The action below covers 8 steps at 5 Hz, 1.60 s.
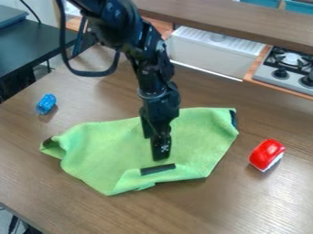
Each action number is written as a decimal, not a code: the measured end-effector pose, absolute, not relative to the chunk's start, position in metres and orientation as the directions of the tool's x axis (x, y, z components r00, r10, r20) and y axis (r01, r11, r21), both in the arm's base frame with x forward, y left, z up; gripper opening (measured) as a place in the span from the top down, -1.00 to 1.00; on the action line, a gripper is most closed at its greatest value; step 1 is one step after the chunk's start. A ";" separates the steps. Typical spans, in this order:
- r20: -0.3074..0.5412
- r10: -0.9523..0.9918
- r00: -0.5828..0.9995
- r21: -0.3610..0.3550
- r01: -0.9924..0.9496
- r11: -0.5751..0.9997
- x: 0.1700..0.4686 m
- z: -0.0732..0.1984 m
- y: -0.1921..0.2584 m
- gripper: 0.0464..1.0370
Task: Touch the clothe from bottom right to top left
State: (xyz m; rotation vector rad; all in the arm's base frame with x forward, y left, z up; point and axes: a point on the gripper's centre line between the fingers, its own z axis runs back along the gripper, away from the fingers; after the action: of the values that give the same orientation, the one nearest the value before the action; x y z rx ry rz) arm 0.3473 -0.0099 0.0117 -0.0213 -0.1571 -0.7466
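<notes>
Green cloth [104, 148] lies rumpled on the wooden table [263, 203], between the blue object [45, 104] and the red one [267, 154]; I have the gripper [161, 156] pointed down at its middle, presumably to touch fabric; whether it's clenched or released, I cannot tell.

A blue thing [45, 104] sits at the left on the brown table [183, 210]. A shiny red and white thing [266, 153] sits at the right, and a stove [272, 81] with 2 black knobs [280, 74] is behind it.
</notes>
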 end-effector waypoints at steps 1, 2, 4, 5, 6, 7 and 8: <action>0.142 -0.650 0.746 0.042 0.652 0.757 0.368 0.012 -0.009 -0.92; 0.141 -0.624 0.768 0.045 0.625 0.779 0.391 0.013 -0.010 -0.92; 0.137 -0.572 0.809 0.042 0.572 0.819 0.431 0.015 -0.011 -0.92; 0.138 -0.560 0.817 0.037 0.560 0.827 0.447 0.015 -0.012 -0.92; 0.133 -0.570 0.811 0.039 0.570 0.820 0.445 0.012 -0.016 -0.93; 0.131 -0.593 0.794 0.050 0.592 0.804 0.429 0.007 -0.023 -0.93; 0.126 -0.635 0.762 0.039 0.636 0.771 0.400 0.005 -0.034 -0.92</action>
State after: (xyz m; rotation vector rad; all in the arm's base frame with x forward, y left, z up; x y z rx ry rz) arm 0.3997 -0.0337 0.0055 -0.0064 -0.1344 -0.6916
